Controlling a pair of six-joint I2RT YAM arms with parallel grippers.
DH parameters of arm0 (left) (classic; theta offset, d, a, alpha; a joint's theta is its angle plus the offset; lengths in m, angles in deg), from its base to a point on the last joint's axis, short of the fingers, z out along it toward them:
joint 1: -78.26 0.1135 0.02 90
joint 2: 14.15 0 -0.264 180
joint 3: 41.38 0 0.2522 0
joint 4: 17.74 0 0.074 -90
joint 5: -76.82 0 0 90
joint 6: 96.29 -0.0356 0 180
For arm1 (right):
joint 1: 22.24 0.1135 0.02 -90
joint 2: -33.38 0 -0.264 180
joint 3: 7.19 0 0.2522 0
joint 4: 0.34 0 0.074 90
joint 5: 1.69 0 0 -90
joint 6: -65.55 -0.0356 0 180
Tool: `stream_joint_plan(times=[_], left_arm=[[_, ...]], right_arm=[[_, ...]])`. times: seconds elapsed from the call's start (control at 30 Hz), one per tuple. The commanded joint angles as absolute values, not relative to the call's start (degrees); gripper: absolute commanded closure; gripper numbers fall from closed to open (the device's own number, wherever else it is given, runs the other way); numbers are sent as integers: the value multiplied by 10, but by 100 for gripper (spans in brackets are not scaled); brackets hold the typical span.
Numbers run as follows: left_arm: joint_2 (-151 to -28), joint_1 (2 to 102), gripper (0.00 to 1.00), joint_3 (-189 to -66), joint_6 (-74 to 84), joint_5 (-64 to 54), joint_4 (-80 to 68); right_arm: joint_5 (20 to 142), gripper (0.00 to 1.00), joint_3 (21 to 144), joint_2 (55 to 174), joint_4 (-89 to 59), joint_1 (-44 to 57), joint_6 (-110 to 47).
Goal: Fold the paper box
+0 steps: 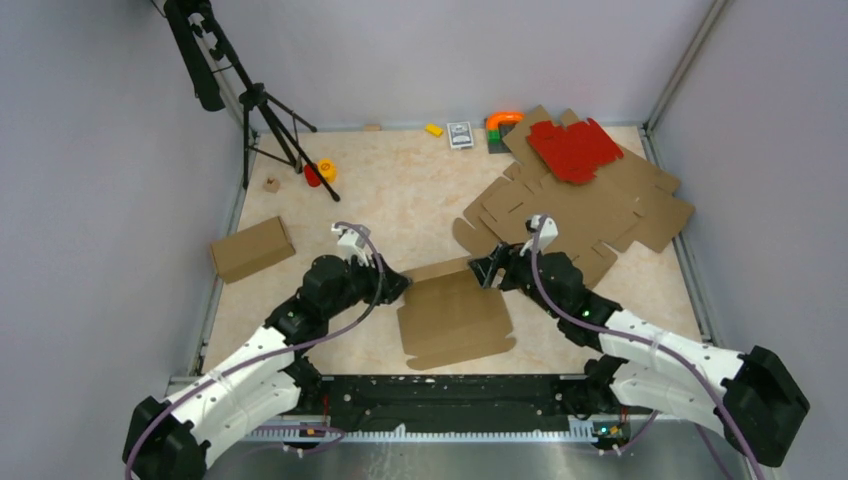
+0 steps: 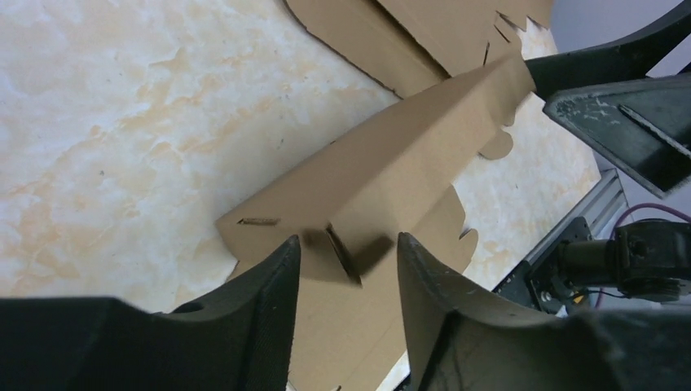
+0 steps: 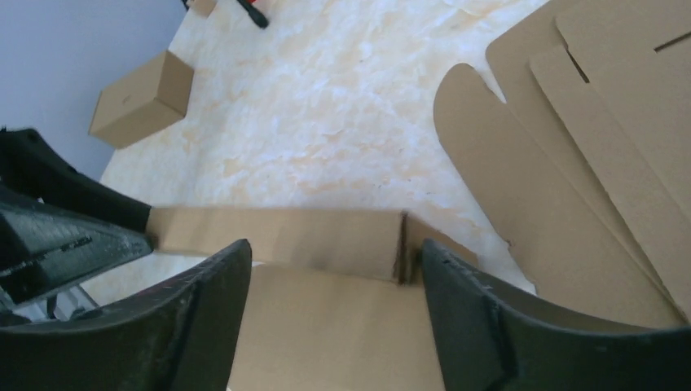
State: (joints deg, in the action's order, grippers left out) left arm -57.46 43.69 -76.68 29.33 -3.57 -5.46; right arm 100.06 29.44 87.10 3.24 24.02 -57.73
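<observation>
Paper box [image 1: 455, 320]: lower centre of the top view, flat, one long wall [image 2: 391, 163] raised.
Left hand [image 2: 346, 244]: fingers apart, astride one end of the wall.
Right hand [image 3: 334, 244]: apart too, astride the other end.
My plan: I close the left hand next, for a straight crease.

Marbled table [image 1: 400, 190]: paper box [image 1: 455, 322], cardboard sheets [image 1: 590, 215].

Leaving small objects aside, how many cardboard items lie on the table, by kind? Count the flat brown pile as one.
Closed brown box: 1
Half-folded paper box: 1
Red die-cut sheet: 1
Flat brown pile: 1
Total: 4
</observation>
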Motion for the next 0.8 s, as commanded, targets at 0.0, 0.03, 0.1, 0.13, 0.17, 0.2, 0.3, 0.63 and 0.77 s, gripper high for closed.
stream_joint_plan(times=[0.0,0.03,0.1,0.13,0.17,0.2,0.3,0.63,0.77], left_arm=[[-571,434,48,-824,269,-42,15],[-572,434,45,-833,263,-46,26],[-577,436,41,-857,252,-53,47],[-578,437,39,-867,246,-54,58],[-581,438,38,-879,240,-57,68],[-585,440,37,-891,234,-62,81],[-595,444,34,-920,214,-70,99],[-705,452,30,-1021,86,-17,101],[-780,452,30,-1067,34,46,104]], right_arm=[[980,16,345,831,-71,249,-566],[986,12,353,823,-94,248,-566],[1001,10,367,805,-135,247,-571],[1009,9,372,797,-168,246,-576],[1015,9,377,790,-198,246,-581],[1018,9,381,782,-221,246,-586],[1023,9,386,763,-285,245,-621],[987,18,339,689,-458,246,-769],[951,18,289,656,-453,245,-788]])
